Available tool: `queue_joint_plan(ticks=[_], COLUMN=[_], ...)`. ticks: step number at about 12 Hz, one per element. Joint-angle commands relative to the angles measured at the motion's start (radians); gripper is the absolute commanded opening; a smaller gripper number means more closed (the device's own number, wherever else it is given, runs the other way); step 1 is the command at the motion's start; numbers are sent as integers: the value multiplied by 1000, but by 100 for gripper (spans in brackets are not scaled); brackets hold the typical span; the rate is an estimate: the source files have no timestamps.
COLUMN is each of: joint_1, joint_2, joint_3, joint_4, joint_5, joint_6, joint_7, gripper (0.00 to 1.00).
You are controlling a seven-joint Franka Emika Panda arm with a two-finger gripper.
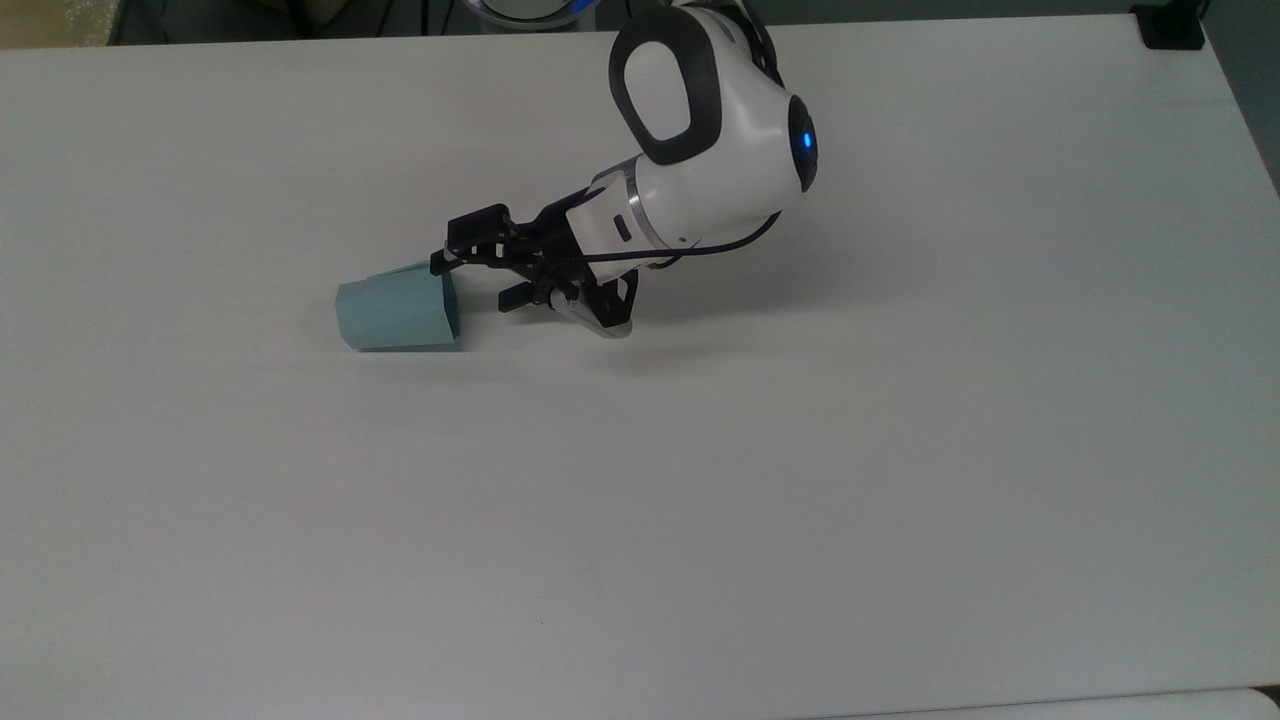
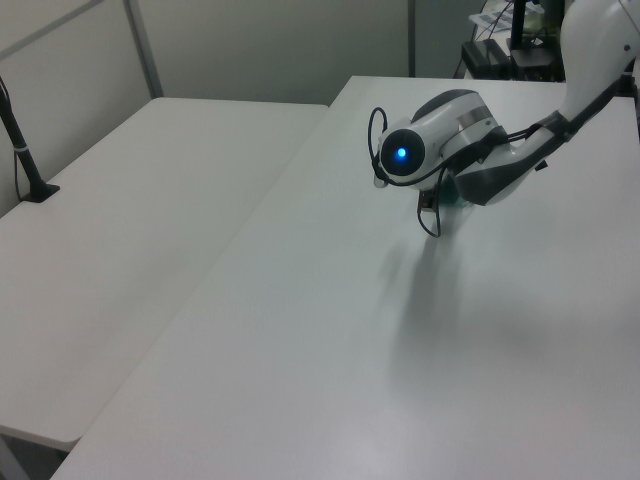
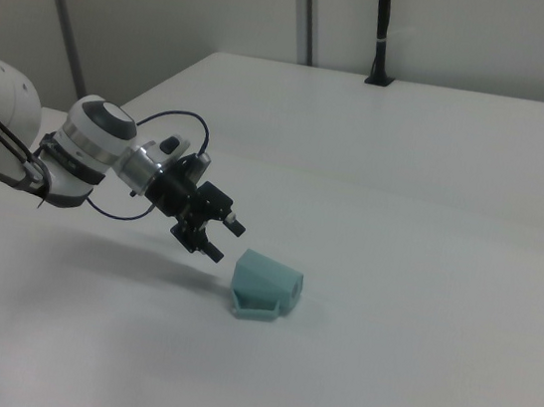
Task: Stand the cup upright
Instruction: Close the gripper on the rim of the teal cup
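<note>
Meanwhile, the cup [image 1: 398,311] lies tipped on its side on the white counter [image 1: 900,450], nearer the counter's far edge in the top view, mouth turned toward the arm. The gripper [image 1: 470,275], jaws spread and holding nothing, hangs just beside its rim. Thin, matte and faceted, the plastic looks light and stiff; a pinch across the rim wall seems the surest hold.
</note>
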Motion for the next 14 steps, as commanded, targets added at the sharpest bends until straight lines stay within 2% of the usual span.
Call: queue_joint_plan(ticks=[1, 7, 8, 10, 13, 14], joint_1=[-14, -66, -66, -69, -83, -87], joint_2=[-13, -5, -5, -5, -4, -2], joint_3=[1, 1, 1, 0, 1, 1], joint_4=[-30, -37, -39, -45, -57, -60], joint_5=[-28, -47, -47, -56, -66, -66], joint_6=[38, 61, 59, 61, 85, 87], joint_7=[24, 24, 24, 24, 22, 19], gripper=[100, 98, 88, 56, 22, 19])
